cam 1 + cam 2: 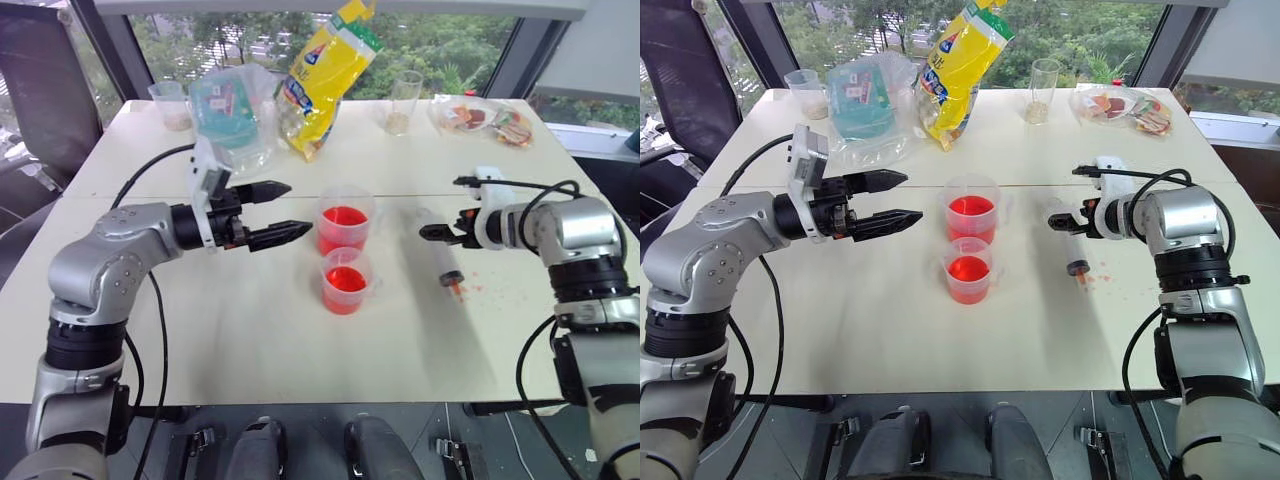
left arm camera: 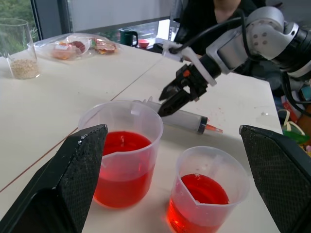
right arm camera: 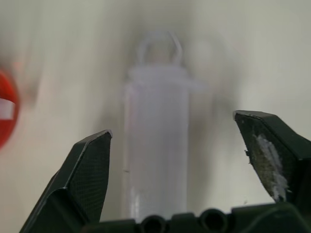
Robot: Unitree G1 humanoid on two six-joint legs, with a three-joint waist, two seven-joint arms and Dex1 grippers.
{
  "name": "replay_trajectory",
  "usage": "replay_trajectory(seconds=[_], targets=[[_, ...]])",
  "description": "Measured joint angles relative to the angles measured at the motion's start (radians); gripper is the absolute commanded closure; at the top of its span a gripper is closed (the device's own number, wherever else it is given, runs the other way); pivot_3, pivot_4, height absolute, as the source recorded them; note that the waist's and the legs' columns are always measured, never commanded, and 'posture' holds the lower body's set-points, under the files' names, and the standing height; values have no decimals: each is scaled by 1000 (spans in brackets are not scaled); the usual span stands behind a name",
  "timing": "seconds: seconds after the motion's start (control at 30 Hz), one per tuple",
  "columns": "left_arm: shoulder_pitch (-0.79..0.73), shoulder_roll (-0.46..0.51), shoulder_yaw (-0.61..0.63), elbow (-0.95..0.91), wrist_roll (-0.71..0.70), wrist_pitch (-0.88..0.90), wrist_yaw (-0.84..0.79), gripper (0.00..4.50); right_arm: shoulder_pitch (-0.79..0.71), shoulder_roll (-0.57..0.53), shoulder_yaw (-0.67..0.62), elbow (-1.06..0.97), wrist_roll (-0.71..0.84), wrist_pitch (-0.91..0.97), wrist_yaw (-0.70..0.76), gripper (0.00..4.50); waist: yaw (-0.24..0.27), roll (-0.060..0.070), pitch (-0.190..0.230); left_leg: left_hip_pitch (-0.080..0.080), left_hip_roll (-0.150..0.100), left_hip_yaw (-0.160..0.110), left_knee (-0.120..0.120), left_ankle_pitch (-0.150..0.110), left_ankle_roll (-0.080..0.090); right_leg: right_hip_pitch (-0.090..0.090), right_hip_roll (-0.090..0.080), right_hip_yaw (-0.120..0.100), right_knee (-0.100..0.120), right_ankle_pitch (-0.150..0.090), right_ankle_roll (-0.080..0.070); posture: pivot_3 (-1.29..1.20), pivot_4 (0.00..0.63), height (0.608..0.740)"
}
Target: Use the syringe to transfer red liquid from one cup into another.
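No legible text; yellow snack bag [image 1: 322,75] bears blue-red logo, lettering unreadable.

The left arm reaches in from the left side, forearm level, its left gripper [image 1: 275,212] pointing right with both black fingers spread wide and empty. The right arm bends in from the right side, its right gripper [image 1: 432,232] angled downward toward the table, fingers parted, holding nothing.

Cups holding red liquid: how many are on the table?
2. The taller cup stands mid-table; the shorter cup sits just in front of it, nearer the robot. Two clear containers at the far edge hold something pale, not red.
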State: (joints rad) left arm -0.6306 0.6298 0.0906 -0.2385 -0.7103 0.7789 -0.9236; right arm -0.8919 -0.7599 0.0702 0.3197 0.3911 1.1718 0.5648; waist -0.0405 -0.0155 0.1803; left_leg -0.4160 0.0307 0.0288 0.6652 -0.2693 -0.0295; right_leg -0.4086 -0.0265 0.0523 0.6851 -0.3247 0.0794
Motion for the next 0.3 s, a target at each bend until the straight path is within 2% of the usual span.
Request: replay_trajectory(seconds=[0.17, 0.3], targets=[[8, 39, 1, -2, -2, 7, -16, 0, 55, -173, -63, -330, 116, -75, 254, 56, 2, 0, 0, -2, 1, -2, 0, 0, 1, 0, 0, -2, -1, 0, 0, 0, 150, 740], [26, 62, 2, -8, -13, 19, -31, 0, 145, -242, -111, -473, 193, -117, 395, 56, 2, 0, 0, -1, 0, -2, 1, 0, 1, 1, 0, -2, -2, 0, 0, 0, 150, 740]])
